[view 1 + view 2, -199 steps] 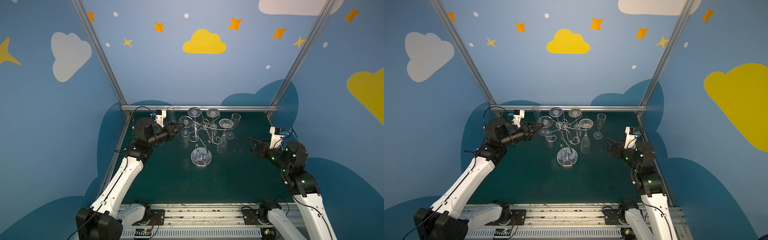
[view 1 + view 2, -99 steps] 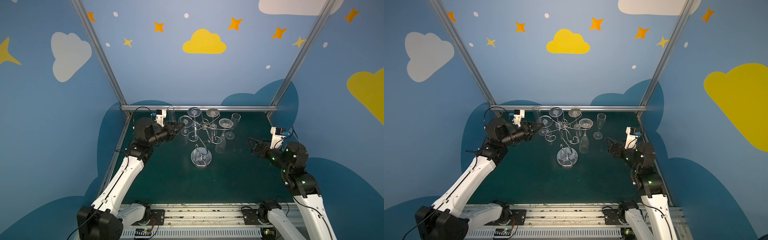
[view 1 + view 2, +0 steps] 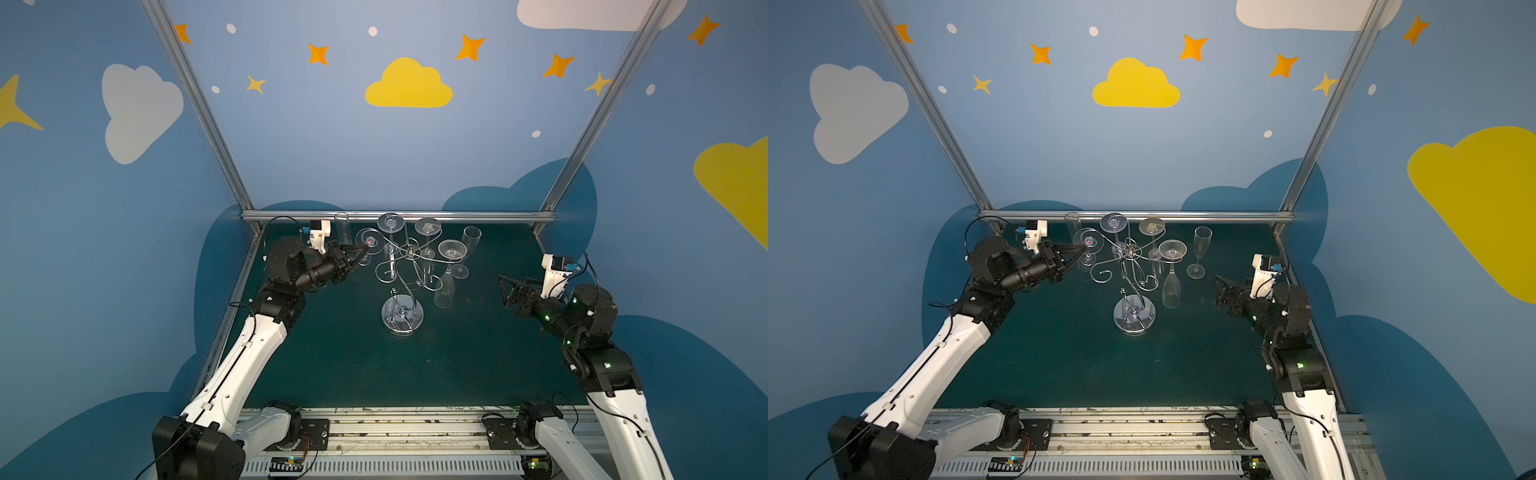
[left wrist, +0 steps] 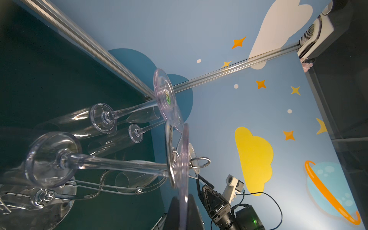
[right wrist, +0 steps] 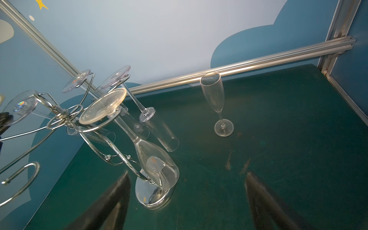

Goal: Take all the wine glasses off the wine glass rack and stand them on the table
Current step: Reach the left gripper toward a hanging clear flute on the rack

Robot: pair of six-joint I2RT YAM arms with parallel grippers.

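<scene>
Wine glass [image 3: 372,238], clear, disc-footed, wine glass rack [image 3: 411,252], curled silver wire

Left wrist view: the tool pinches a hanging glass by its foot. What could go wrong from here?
1. The left tool pinches only the thin foot edge of the wine glass; it might slip or swing.
2. That foot hangs in the wine glass rack; a sideways pull could tip the rack.
3. A neighbouring glass hangs close and may get knocked.
</scene>
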